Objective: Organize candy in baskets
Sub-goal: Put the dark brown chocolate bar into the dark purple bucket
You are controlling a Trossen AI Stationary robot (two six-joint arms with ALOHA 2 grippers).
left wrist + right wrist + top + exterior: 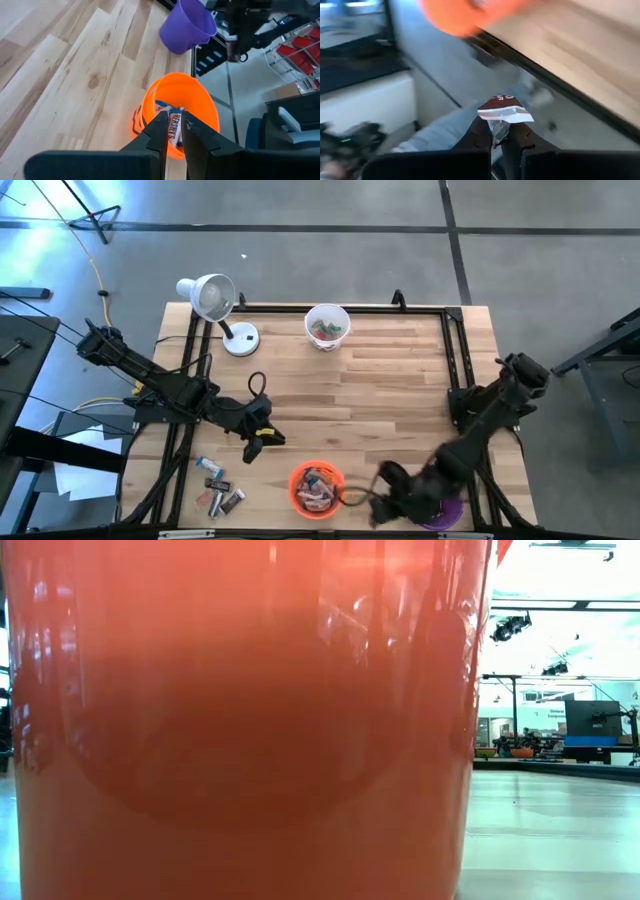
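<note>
The orange basket (317, 488) stands at the table's near edge with several candies inside; it also shows in the left wrist view (200, 97) and fills the low view (240, 720). My left gripper (260, 434) hovers left of it, shut on nothing. My right gripper (386, 496) sits between the orange basket and the purple basket (447, 510), shut on a red-brown and white candy (503, 111). The white basket (327, 325) stands at the far edge with candy in it. Loose candies (220, 490) lie near the left corner. A Hershey's bar lies in the orange basket, behind my left gripper's fingers in its wrist view. My right gripper pinches the candy by the lower crimped end of its wrapper (498, 126). The wrapper's flat end (505, 114) sticks out past the fingertips (481, 131), lifted clear over the table's near edge.
A white desk lamp (215, 300) stands at the far left corner. A black frame (455, 350) runs along the table's far and right edges. Bare wood lies in the middle of the table (380, 390). The purple basket (187, 27) sits partly under my right arm (250, 20).
</note>
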